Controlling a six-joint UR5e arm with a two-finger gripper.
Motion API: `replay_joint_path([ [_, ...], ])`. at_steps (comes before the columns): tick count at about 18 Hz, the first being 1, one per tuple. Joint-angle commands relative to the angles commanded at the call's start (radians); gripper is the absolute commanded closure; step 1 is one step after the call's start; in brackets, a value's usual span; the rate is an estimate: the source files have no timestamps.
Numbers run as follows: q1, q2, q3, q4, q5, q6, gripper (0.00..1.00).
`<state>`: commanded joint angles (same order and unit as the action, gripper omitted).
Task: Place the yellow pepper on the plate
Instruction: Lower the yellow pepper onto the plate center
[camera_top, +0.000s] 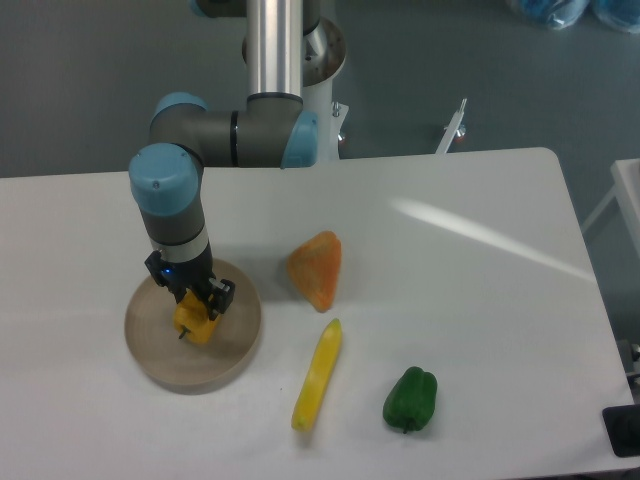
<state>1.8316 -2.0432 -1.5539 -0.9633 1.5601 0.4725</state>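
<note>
The small yellow pepper (193, 324) with a dark stem is held between the fingers of my gripper (192, 308), which is shut on it. It hangs over the middle of the round beige plate (230, 350) at the table's left; whether it touches the plate's surface I cannot tell. The arm comes down from above and hides part of the plate's far rim.
An orange triangular wedge (317, 268) lies right of the plate. A long slender yellow piece (318, 374) lies at the front, near the plate's right rim. A green pepper (410, 399) sits at the front right. The table's front edge is close below them.
</note>
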Motion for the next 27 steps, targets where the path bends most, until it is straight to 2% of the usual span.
replay_joint_path([
  [10, -0.012, -0.009, 0.000, 0.000, 0.002, 0.000, 0.57],
  [19, -0.012, -0.015, 0.000, 0.000, 0.002, -0.005, 0.52],
  [20, -0.012, -0.015, 0.000, 0.000, 0.002, -0.005, 0.50],
  [22, -0.012, -0.012, 0.000, 0.000, 0.002, -0.006, 0.36],
  [23, -0.012, -0.012, 0.000, 0.000, 0.002, -0.008, 0.24],
  [24, -0.012, -0.011, 0.000, 0.000, 0.002, -0.008, 0.17],
  [27, -0.011, -0.005, 0.000, 0.000, 0.002, -0.008, 0.02],
])
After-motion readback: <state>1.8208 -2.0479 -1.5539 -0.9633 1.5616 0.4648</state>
